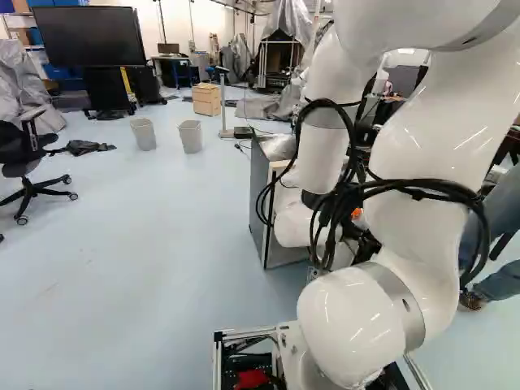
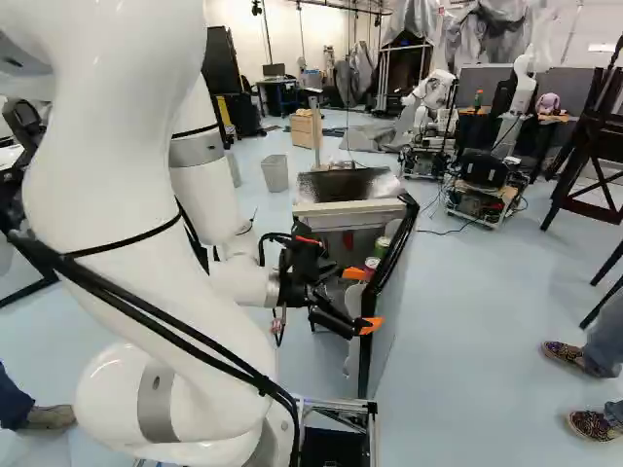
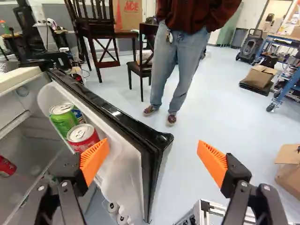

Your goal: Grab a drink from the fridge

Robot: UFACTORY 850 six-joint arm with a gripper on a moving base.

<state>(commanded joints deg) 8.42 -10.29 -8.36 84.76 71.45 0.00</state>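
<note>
So the gripper (image 2: 364,300) has its fingers spread wide, orange pads (image 3: 95,160) well apart, not clamped on anything. Looking ahead from it, the drinks are around 11 o'clock: a green can (image 3: 64,122) and a red can (image 3: 82,137) standing upright in the open fridge door (image 3: 129,124), the red one near one pad. Another red can (image 3: 6,167) is inside the fridge (image 2: 343,207), roughly 10 o'clock.

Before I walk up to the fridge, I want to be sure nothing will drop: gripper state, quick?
Gripper: open, its two fingers wide apart, holding nothing.
</note>
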